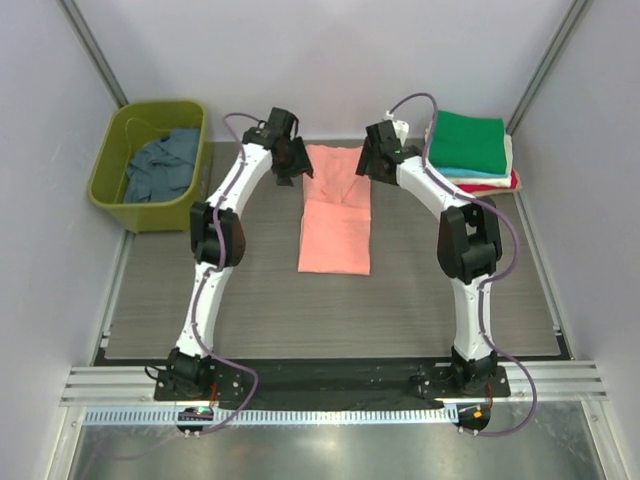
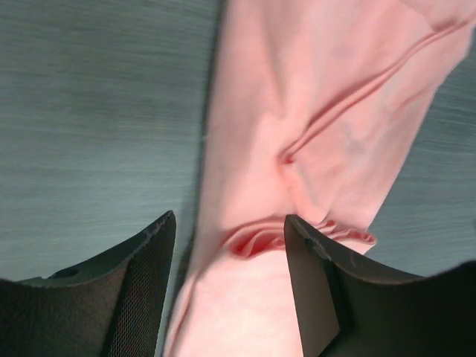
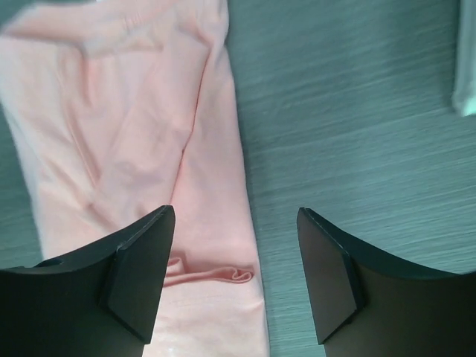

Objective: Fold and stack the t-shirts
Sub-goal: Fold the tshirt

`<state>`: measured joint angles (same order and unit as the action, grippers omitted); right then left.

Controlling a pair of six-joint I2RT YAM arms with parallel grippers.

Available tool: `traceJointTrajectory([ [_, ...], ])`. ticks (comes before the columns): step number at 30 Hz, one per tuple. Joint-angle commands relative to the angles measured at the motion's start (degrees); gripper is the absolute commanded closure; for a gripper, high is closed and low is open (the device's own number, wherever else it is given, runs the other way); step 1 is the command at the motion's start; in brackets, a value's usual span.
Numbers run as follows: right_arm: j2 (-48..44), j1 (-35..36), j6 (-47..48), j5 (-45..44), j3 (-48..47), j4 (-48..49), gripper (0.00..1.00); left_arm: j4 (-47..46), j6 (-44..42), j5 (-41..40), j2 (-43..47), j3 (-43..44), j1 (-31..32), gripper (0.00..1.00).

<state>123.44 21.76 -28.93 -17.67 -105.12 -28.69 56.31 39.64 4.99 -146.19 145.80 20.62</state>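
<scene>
Mid-bench lies the salmon-pink t-shirt (image 1: 335, 230), folded into a narrow strip. The left end effector (image 1: 289, 167) and right end effector (image 1: 371, 160) hover over its far end, jaws apart, holding nothing. The next fold probably goes best with both far corners pinched level, wrinkles smoothed.

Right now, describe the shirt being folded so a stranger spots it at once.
Start at the grey table: an olive tub sits at its far left, a stack of folded shirts at its far right. Midway between them lies the pink shirt, folded into a long strip. It is the only pink one, and the only one lying by itself.
</scene>
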Motion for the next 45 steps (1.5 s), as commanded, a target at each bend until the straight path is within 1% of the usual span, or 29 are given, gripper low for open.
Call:
traceJointTrajectory([
  [1, -5.7, -0.8, 1.3, 1.6, -3.1, -4.3, 0.27, 3.7, 1.1, 2.1, 10.4, -5.6, -2.3, 0.38],
  [2, -7.2, -0.8, 1.2, 2.7, -1.1, -3.8, 0.27, 0.9, 1.1, 2.0, 13.7, -11.4, -2.3, 0.38],
  [3, -10.8, -0.8, 0.8, 4.4, 4.3, -2.6, 0.27, -4.3, 1.2, 2.0, 17.4, -22.3, -2.3, 0.38],
  [4, -12.8, -0.8, 0.2, 5.5, 7.6, -1.6, 0.27, -6.1, 1.3, 1.9, 20.2, -26.7, -2.3, 0.38],
  [5, -14.6, -0.8, -0.7, 6.8, 11.3, 1.3, 0.27, -7.9, 1.8, 1.7, 24.9, -30.4, -2.2, 0.38],
  [6, -16.7, -0.8, -1.2, 8.6, 18.2, 2.7, 0.27, -8.2, 1.8, 1.9, 26.8, -33.7, -2.3, 0.39],
  [7, -20.3, -0.7, -1.7, 11.6, 21.8, 4.0, 0.27, -8.8, 1.7, 2.6, 28.7, -39.7, -2.2, 0.41],
  [8, -22.4, -0.7, -2.5, 13.6, 24.9, 6.4, 0.27, -9.5, 1.6, 2.3, 32.9, -43.0, -1.9, 0.41],
  [9, -24.2, -0.5, -2.8, 15.4, 31.1, 7.7, 0.27, -11.8, 1.4, 2.2, 34.8, -49.8, -1.8, 0.42],
  [10, -27.7, -0.3, -3.1, 19.1, 33.9, 8.7, 0.27, -13.0, 1.3, 2.0, 37.1, -53.1, -1.6, 0.42],
  [11, -29.5, -0.2, -3.6, 20.4, 36.5, 9.7, 0.27, -14.2, 1.2, 1.9, 39.0, -56.5, -1.2, 0.42],
  [12, -31.0, -0.1, -4.1, 21.5, 41.5, 11.6, 0.27, -16.4, 1.1, 2.0, 42.4, -59.5, -1.0, 0.42],
  [13, -32.6, 0.1, -4.6, 24.1, 43.8, 12.5, 0.27, -17.0, 1.1, 2.2, 43.9, -64.3, -1.0, 0.42],
  [14, -35.3, 0.3, -4.9, 25.0, 46.0, 13.2, 0.27, -17.8, 1.1, 2.9, 45.2, -66.5, -0.7, 0.42],
  [15, -36.7, 0.6, -5.8, 25.8, 50.0, 14.8, 0.27, -19.4, 0.7, 3.2, 47.6, -70.6, -0.4, 0.43],
  [17, -39.4, 1.4, -6.8, 27.6, 53.5, 16.0, 0.27, -20.7, 0.6, 2.7, 49.8, -74.5, 0.6, 0.43],
  [18, -40.0, 1.7, -7.3, 28.1, 56.1, 16.9, 0.27, -22.3, 0.8, 2.9, 50.6, -77.9, 0.8, 0.43],
  [21, -42.0, 3.2, -8.4, 28.4, 60.3, 18.3, 0.27, -25.0, 1.9, 4.2, 53.5, -83.4, 2.3, 0.44],
  [25, -42.4, 4.4, -9.2, 28.5, 63.4, 20.0, 0.27, -28.1, 2.7, 4.1, 57.1, -88.2, 4.2, 0.44],
  [29, -41.4, 4.8, -9.7, 28.2, 65.2, 21.9, 0.27, -33.5, 3.6, 5.7, 58.1, -92.1, 4.9, 0.43],
  [33, -39.6, 4.8, -9.7, 28.4, 65.5, 22.7, 0.28, -38.0, 4.7, 8.6, 57.3, -96.0, 5.3, 0.45],
  [39, -37.5, 4.8, -9.9, 26.8, 65.6, 25.5, 0.29, -43.6, 6.2, 8.8, 55.8, -98.1, 5.7, 0.45],
  [45, -32.4, 4.8, -9.4, 25.1, 63.9, 27.0, 0.38, -47.5, 7.5, 9.9, 52.3, -96.8, 5.7, 0.45],
])
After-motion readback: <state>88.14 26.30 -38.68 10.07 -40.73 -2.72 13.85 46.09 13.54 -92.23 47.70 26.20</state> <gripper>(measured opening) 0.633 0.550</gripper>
